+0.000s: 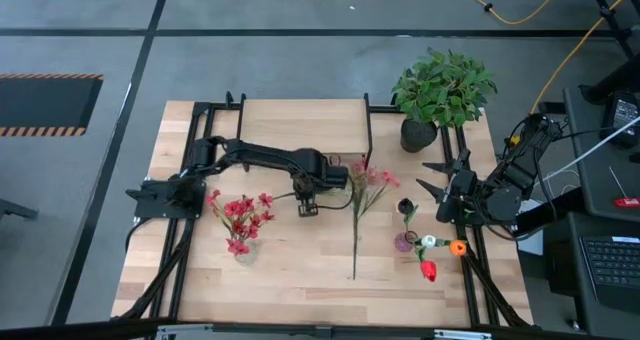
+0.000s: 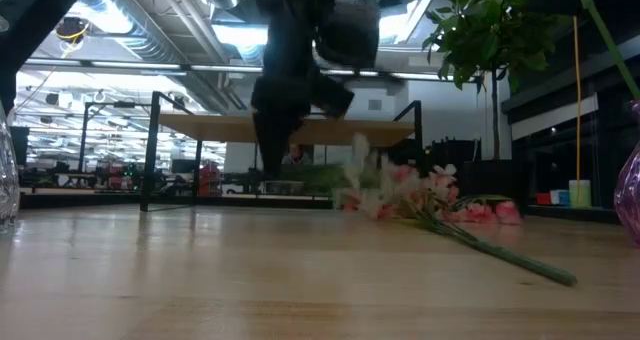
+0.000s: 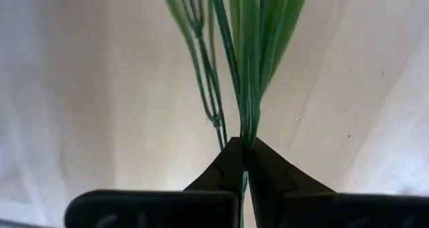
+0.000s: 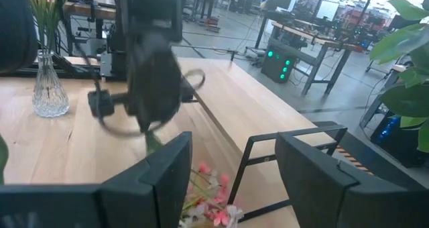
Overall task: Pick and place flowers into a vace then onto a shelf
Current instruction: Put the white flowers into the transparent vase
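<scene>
Gripping stage of the pick: left gripper (image 3: 244, 147) is clenched on the green stem of the pink flowers (image 1: 366, 180), which lie on the tabletop (image 1: 300, 270) just in front of the shelf (image 1: 300, 120). Next move, as I judge it: lift the stem clear, tip it upright, carry it to the clear vase (image 1: 245, 250) at near left, already holding red blooms. Right gripper (image 1: 437, 188) waits at the right edge, jaws released. Beyond: potted plant (image 1: 443, 85), grey floor, workshop benches.
</scene>
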Robot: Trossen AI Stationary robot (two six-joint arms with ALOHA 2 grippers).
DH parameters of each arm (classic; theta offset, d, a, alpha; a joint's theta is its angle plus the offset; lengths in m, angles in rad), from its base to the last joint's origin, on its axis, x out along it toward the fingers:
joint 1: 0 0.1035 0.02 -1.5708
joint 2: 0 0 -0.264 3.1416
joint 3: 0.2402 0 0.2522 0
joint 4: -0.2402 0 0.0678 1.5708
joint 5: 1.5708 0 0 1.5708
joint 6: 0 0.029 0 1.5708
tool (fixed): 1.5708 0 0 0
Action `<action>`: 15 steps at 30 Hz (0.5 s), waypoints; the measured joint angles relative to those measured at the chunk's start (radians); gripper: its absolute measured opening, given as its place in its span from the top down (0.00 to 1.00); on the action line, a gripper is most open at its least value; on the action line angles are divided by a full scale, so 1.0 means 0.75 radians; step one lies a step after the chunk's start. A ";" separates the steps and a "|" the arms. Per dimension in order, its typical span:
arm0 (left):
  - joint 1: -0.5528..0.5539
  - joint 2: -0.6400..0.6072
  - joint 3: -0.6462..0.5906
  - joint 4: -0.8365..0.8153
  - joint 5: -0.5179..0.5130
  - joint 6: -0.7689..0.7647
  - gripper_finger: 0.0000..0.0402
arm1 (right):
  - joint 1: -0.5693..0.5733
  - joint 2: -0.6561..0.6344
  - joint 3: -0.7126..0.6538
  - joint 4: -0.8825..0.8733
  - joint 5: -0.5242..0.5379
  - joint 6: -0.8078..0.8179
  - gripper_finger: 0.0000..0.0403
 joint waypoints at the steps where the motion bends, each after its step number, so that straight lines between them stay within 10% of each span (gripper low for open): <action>1: -0.003 -0.031 0.000 0.000 -0.013 -0.012 0.99 | 0.000 0.000 0.000 -0.001 0.000 0.000 0.46; 15: -0.080 -0.276 0.004 0.206 -0.199 0.023 0.99 | 0.000 0.000 0.000 -0.003 0.000 -0.001 0.46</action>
